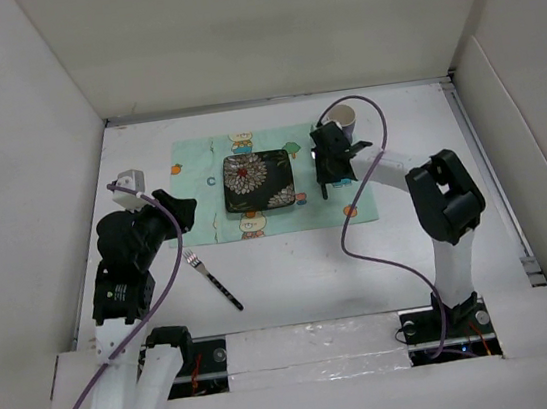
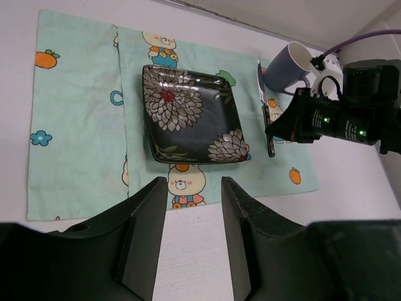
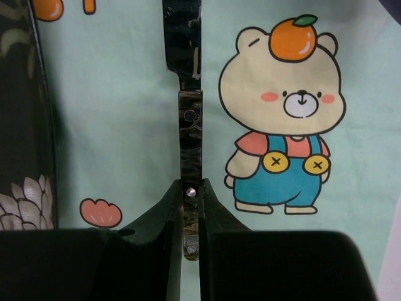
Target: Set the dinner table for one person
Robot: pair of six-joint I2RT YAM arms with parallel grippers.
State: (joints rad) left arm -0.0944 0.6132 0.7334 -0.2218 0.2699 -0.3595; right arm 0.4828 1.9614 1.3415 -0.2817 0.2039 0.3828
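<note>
The dinner table [image 1: 293,273] is a white surface with white walls. A mint-green cartoon placemat [image 1: 201,189] lies on it with a black floral square plate [image 1: 260,181] in its middle. My right gripper [image 1: 326,164] is shut on a knife [image 3: 190,119] by its black riveted handle, low over the mat just right of the plate [image 2: 188,116]; I cannot tell whether it touches the mat. A purple mug [image 1: 341,120] stands behind that gripper. A fork [image 1: 213,278] lies on the bare table. My left gripper [image 2: 194,213] is open and empty, near the mat's front left.
The white side walls stand close on the left and right. The right arm's purple cable [image 1: 357,224] loops over the table in front of the mat. The arm bases sit at the near edge.
</note>
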